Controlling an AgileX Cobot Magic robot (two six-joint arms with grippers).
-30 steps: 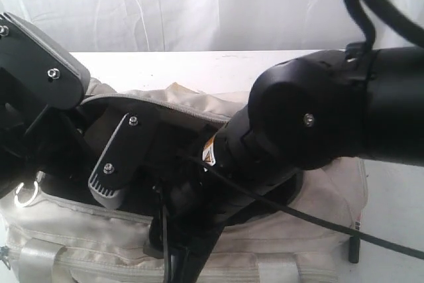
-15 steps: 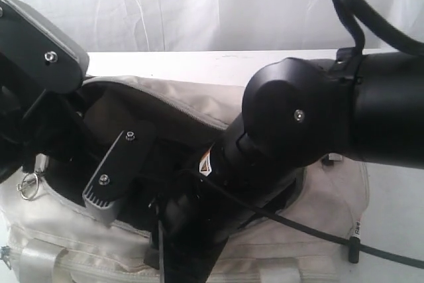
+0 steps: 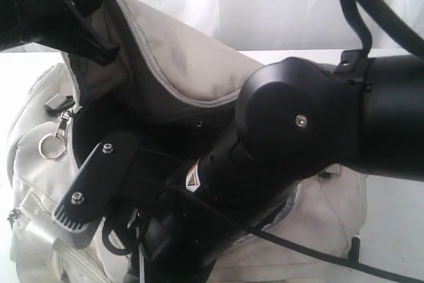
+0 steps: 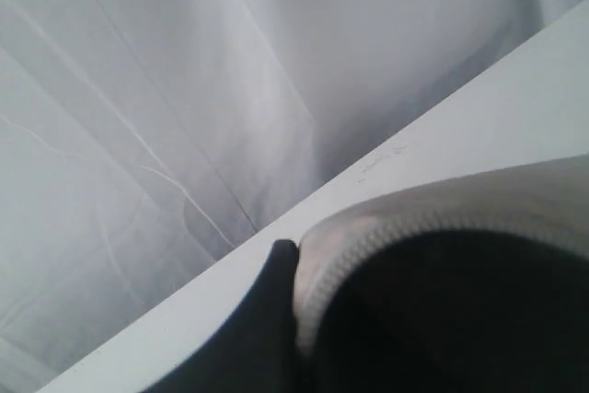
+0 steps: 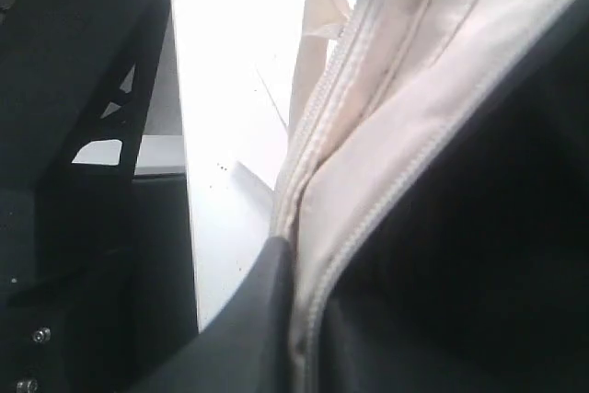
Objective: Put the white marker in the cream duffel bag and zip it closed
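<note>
The cream duffel bag [image 3: 172, 64] sits on the white tabletop [image 3: 311, 56] with its mouth gaping, and my right arm [image 3: 298, 130] reaches from the right down across the dark opening toward its near left rim. My left hand [image 3: 93, 31] is up at the far left, clenched on the bag's zip edge and holding the flap high. My right hand [image 5: 293, 319] has one finger [image 5: 267, 310] against the outside of the zip edge, and I cannot tell whether it is grasping. A metal ring pull [image 3: 48, 147] hangs at the bag's left end; the white marker I cannot make out in any view.
</note>
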